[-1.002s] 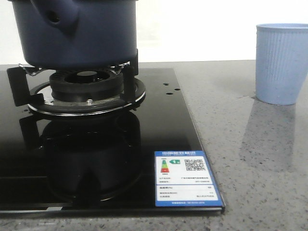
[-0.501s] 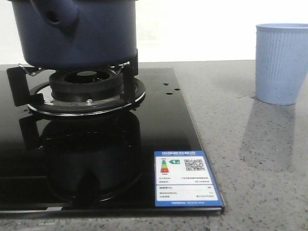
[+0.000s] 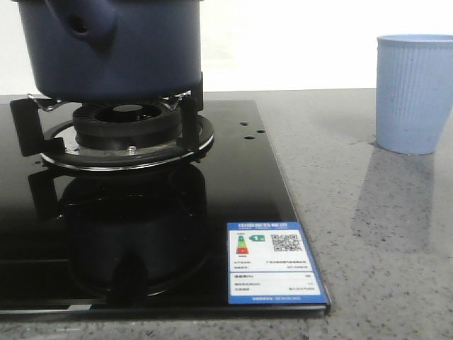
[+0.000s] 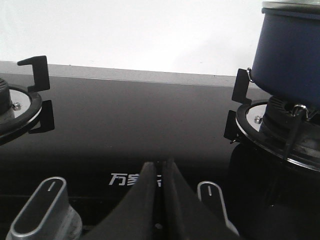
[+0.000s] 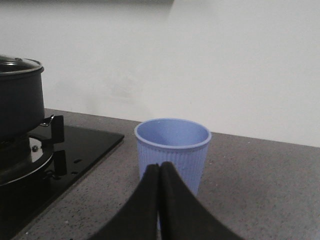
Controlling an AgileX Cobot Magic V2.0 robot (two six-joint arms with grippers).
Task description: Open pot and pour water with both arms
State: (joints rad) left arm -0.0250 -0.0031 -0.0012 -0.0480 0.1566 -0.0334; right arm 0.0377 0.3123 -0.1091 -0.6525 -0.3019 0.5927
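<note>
In the front view, the pot is seen standing on the trivet of a gas burner, its stubby hollow handle turned toward the camera; the burner is set in a glossy black hob on which an energy label is stuck near the front right corner. A light blue ribbed cup is placed upright on the grey speckled worktop, well apart from the pot on its right. No gripper is seen in this view. In the left wrist view, the left gripper is shown with its dark fingers pressed together and nothing held between them, low over the hob's front edge between two control knobs; the pot, covered by a lid, is seen on its burner off to one side, apart from the gripper. In the right wrist view, the right gripper is likewise shown closed on nothing, its tips in front of the cup; whether they touch it cannot be told. The lidded pot is seen on the hob at the left.
</note>
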